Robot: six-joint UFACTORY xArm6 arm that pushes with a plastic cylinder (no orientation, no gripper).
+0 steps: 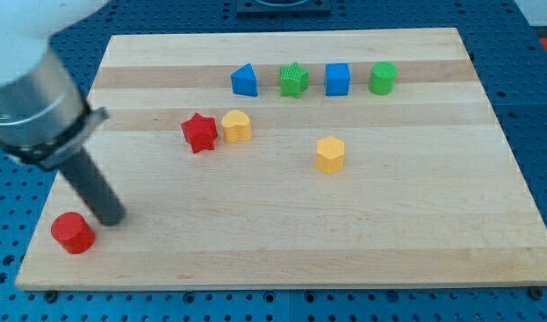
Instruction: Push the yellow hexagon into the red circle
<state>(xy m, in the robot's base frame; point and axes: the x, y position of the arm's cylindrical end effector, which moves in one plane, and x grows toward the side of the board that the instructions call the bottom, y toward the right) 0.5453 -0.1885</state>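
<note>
So my tip [113, 217] sits just right of the red circle [72, 233] near the board's bottom-left corner, touching nothing, while the yellow hexagon [330, 154] sits mid-board, well apart.

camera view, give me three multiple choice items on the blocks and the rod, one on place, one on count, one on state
1. Where is the red circle?
A. the view's bottom left
B. the view's top right
C. board centre

2. How many yellow blocks?
A. one
B. two
C. four

3. My tip is
A. touching the yellow hexagon
B. just right of the red circle, far from the hexagon
C. among the top row

Key: A, it sits at the board's lower left corner; B, the hexagon and another yellow block beside the red star; B, the rod ends by the circle.
</note>
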